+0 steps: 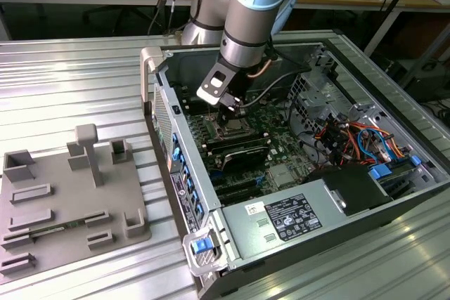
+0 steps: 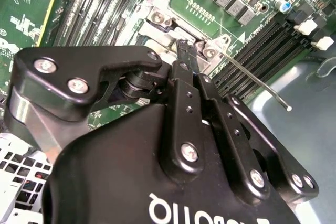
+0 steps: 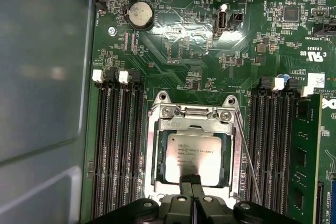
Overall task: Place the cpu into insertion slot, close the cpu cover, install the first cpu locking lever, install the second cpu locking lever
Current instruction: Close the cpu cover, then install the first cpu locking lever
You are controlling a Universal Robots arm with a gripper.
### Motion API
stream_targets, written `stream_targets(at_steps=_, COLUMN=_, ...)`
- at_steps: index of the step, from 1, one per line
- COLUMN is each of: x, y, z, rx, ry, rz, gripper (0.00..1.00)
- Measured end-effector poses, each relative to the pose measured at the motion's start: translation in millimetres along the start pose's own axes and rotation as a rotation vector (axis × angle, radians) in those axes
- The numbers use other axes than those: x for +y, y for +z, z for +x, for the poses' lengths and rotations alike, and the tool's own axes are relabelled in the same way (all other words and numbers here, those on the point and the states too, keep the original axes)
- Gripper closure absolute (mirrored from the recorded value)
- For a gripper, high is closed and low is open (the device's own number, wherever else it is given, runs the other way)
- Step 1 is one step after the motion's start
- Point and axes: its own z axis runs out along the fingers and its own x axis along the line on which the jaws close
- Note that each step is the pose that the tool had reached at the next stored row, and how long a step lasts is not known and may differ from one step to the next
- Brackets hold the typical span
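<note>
the tool (image 3: 190, 179), pinched narrow and empty, hovers at the silver-grey square cpu (image 3: 192, 153) seated under its shiny silver frame cover (image 3: 153, 150); lever step seemingly in hand, needing the thin wire lever (image 2: 257, 83) pressed down.

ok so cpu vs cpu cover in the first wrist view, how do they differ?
1. The cpu is a solid square with a dull grey, printed top. The cpu cover is a shiny frame with an open centre window.
2. The cpu cover is the larger of the two. Its bars run around the cpu's edges, and the cpu shows through its window.
Shared: both are square and metallic, and both appear to lie flat at the socket.
</note>
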Motion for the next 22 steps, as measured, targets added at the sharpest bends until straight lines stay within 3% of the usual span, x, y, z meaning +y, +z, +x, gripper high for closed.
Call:
stream_targets(at_steps=8, x=0.1, y=-7.3, z=0.1, rx=-0.0001, ry=0.000, rz=-0.0026, gripper=0.89)
stream_targets(at_steps=11, x=8.7, y=-7.2, z=-0.5, rx=-0.0002, ry=-0.002, rz=-0.0025, gripper=0.89)
stream_targets(at_steps=12, x=16.1, y=-7.0, z=-1.1, rx=-0.0001, ry=-0.003, rz=-0.0025, gripper=0.89)
stream_targets(at_steps=13, x=18.9, y=-6.9, z=-1.3, rx=-0.0002, ry=-0.003, rz=-0.0025, gripper=0.89)
stream_targets(at_steps=22, x=19.6, y=-6.9, z=-1.3, rx=0.0000, ry=-0.008, rz=-0.0025, gripper=0.89)
